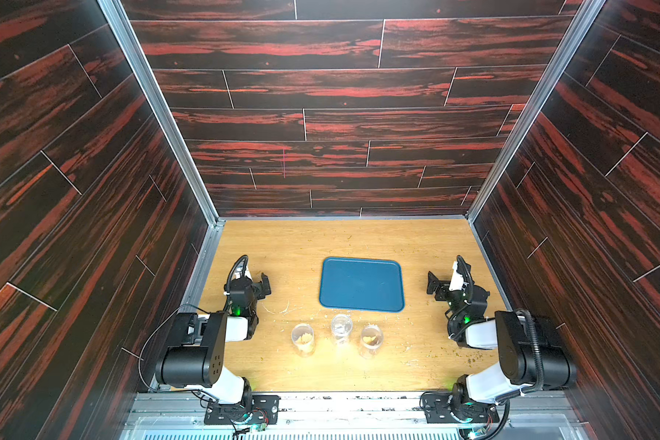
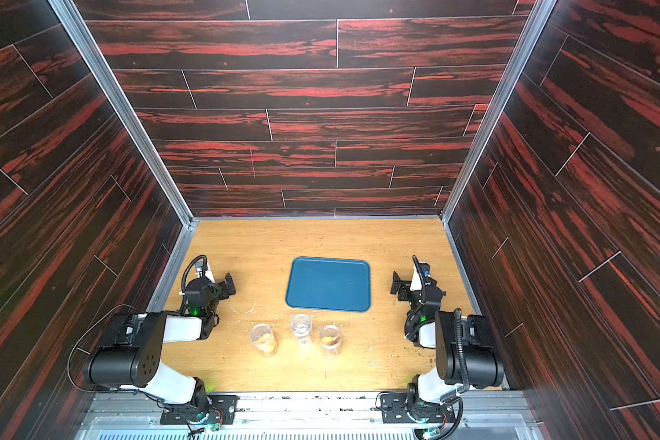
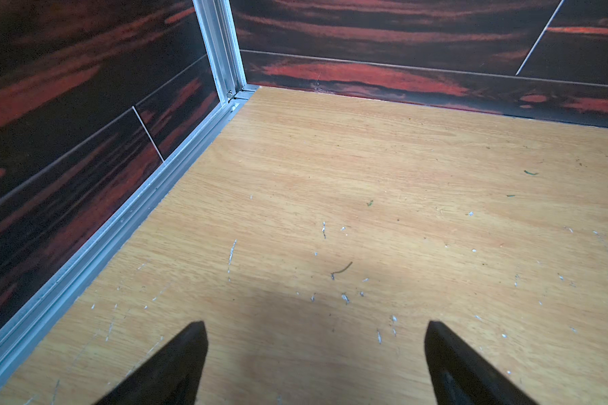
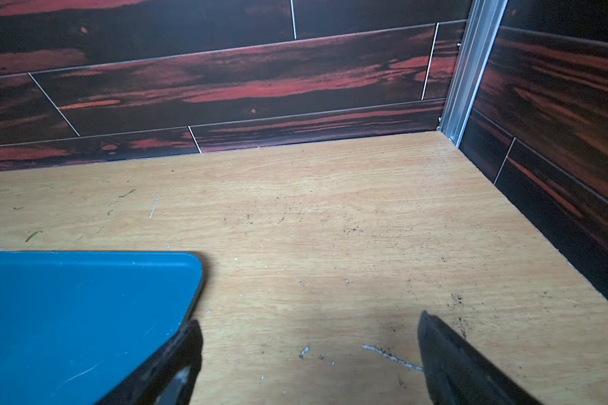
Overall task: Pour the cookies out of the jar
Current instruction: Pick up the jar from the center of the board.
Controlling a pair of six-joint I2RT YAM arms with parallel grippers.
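Nearest, three clear jars (image 1: 341,336) upright in a row; cookies (image 1: 305,338) inside the outer two. Beyond, blue tray (image 1: 361,284). Left gripper (image 1: 266,284) and right gripper (image 1: 431,282) flank it, jaws wide, holding nothing.

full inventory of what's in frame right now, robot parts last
tray: one, blue, mid-table, nothing on it.
jars: three, clear, upright, in a row between tray and robot: left jar, middle jar, right jar.
cookies: count unclear, golden-yellow, inside left and right jars; middle jar looks empty.
table: one, light wood, scratched, specks scattered.
walls: three, dark red wood pattern, around the table.
left gripper: black, open, holding nothing, over bare table.
right gripper: black, open, holding nothing, beside a tray corner.
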